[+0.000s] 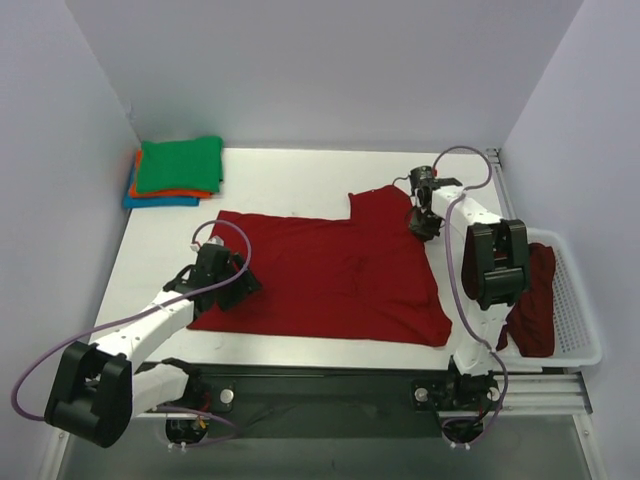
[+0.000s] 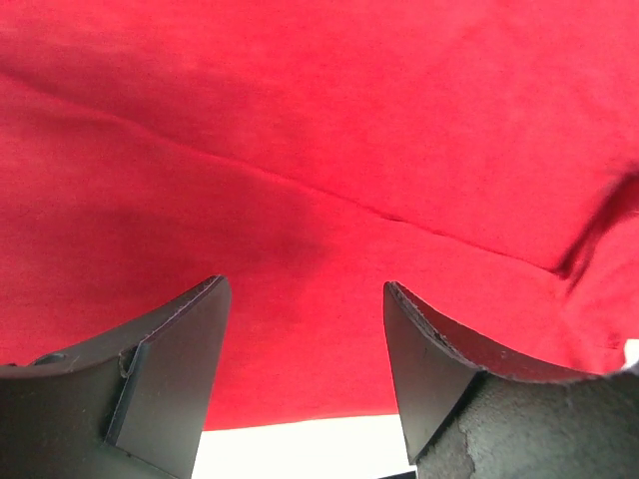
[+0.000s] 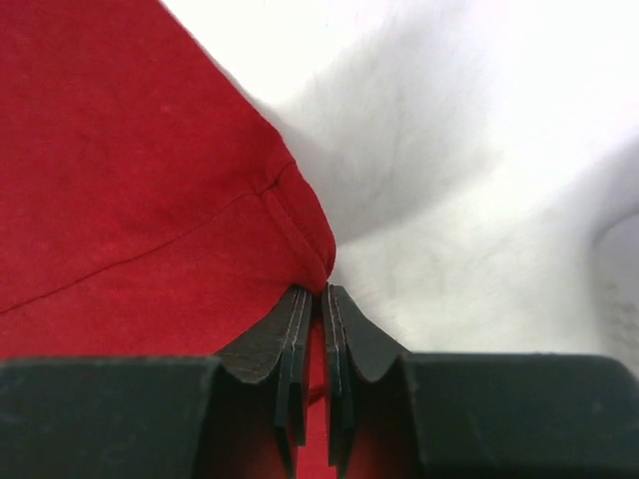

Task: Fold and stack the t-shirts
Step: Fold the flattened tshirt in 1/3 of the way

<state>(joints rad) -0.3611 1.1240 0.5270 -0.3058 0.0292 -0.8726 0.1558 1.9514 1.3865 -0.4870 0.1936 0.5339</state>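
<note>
The dark red cloth t-shirt (image 1: 330, 280) lies spread flat in the middle of the white surface (image 1: 300, 180). The right hand (image 3: 321, 299) has its fingers pressed together on the sleeve corner at the far right, pretty sure a sliver of red cloth is pinched in there. The left hand (image 2: 305, 294) is spread wide over the shirt's near left edge. Far left corner: a folded green t-shirt (image 1: 180, 165) on top of a folded orange t-shirt (image 1: 150, 190) and a folded blue t-shirt (image 1: 160, 201). Another dark red shirt (image 1: 535, 310) droops in the white slotted plastic basket (image 1: 585, 330) on the right
</note>
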